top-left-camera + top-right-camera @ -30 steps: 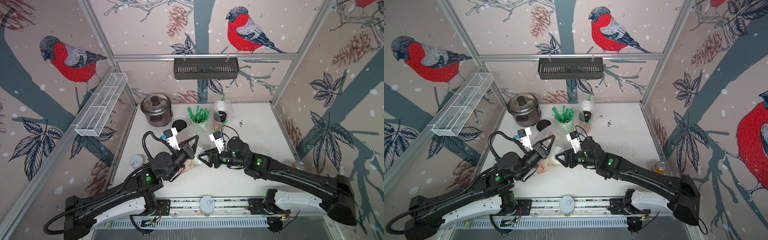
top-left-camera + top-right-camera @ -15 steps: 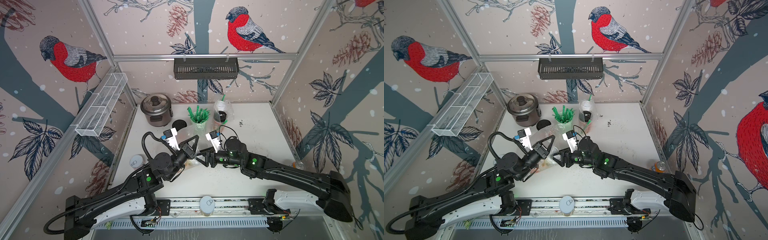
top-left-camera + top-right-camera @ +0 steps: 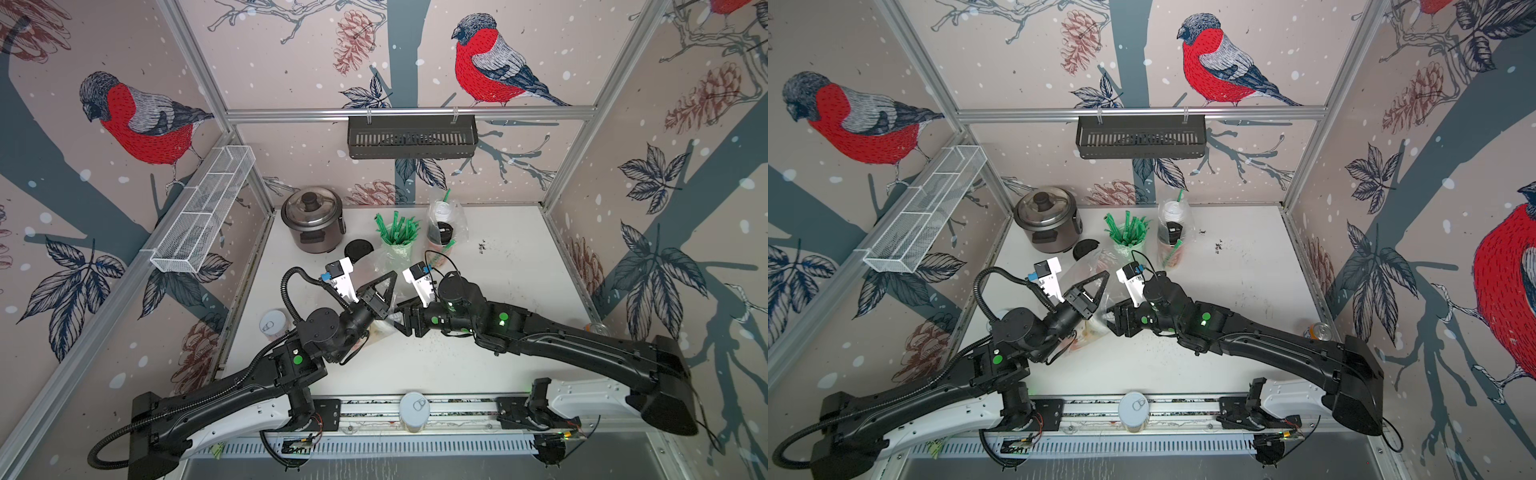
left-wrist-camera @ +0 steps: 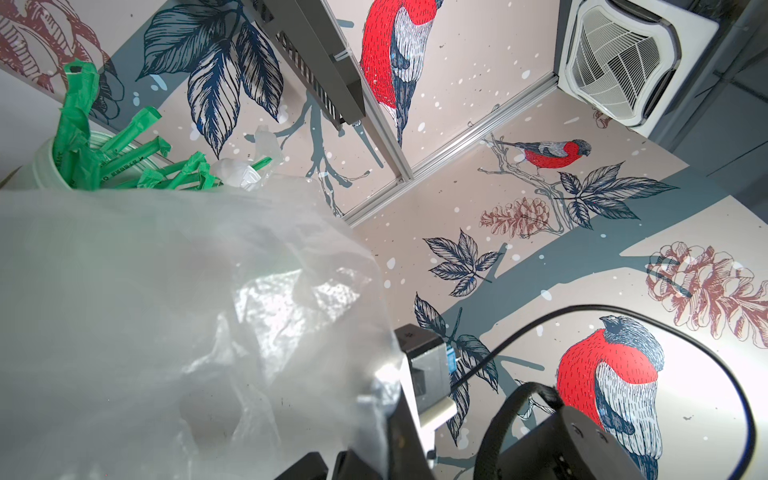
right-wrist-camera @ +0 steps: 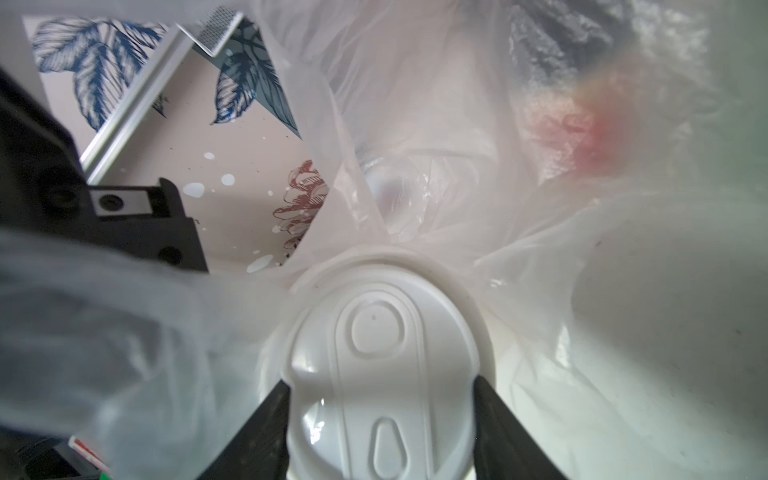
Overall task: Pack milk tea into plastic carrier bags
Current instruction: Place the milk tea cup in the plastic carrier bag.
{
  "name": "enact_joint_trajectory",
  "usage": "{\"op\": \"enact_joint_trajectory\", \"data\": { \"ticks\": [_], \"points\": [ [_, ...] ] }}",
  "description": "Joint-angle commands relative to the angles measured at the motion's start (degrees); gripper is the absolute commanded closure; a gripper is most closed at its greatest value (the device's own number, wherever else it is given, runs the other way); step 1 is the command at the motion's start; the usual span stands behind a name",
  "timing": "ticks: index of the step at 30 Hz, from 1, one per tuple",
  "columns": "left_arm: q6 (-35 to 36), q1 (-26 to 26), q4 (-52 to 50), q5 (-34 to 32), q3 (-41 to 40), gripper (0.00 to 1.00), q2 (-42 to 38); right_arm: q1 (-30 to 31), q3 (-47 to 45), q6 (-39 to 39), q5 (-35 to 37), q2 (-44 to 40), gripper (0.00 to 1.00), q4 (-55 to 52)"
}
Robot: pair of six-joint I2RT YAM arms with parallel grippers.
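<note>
Clear crinkly film sets the step in both top views: the left claw [image 3: 384, 286] is pinched shut on the mouth of the open bag [image 3: 376, 266] near the middle of the desk [image 3: 498, 291]; the right claw [image 3: 398, 322] meets it from the opposite side, its load hidden there; this reads as loading a cup into a bag. At the desk's back edge the packed bag [image 3: 448, 226] stands upright, holding one white-lidded and one black-lidded cup plus green straws; just beside it the straw cup [image 3: 397, 243] is full; the rice cooker [image 3: 311, 218], back left corner, is lidded, its contents unseen.

From the left wrist, the open bag's film fills the near side, slack and cloudy; nothing inside can be read.

From the right wrist, the right claw is clamped on the white-lidded cup [image 5: 382, 353], one finger [image 5: 266, 428] at each side of the lid's rim; film drapes around it, so the cup seems just within the mouth; a red blur behind the film may be another cup, though that cannot be told. Next, the cup needs pushing down until its base sits flat, with the mouth held wide; loose film could snag the lid.
</note>
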Motion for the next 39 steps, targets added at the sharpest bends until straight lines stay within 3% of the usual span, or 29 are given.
{"op": "enact_joint_trajectory", "data": {
  "ticks": [1,14,22,30,39],
  "points": [
    [-1.0,-0.1,4.0,0.3,-1.1,1.0,-0.8,1.2,2.5,-2.8,6.8,-0.7,0.41,-12.9],
    [-2.1,-0.1,6.7,1.1,-6.0,1.0,-1.9,5.0,10.3,-3.5,18.0,0.1,0.41,-36.0],
    [-3.0,-0.1,-1.4,-1.4,-9.1,1.0,-5.6,8.0,15.0,-4.1,22.5,8.3,0.41,-42.9],
    [-2.8,-0.1,-16.9,-4.6,-8.1,1.0,-10.2,11.4,19.4,-4.3,25.3,14.6,0.29,-43.5],
    [-3.5,-0.1,-21.7,-5.9,-10.2,1.0,-14.6,13.1,24.7,-4.9,26.7,16.7,0.17,-46.0]
  ]
}}
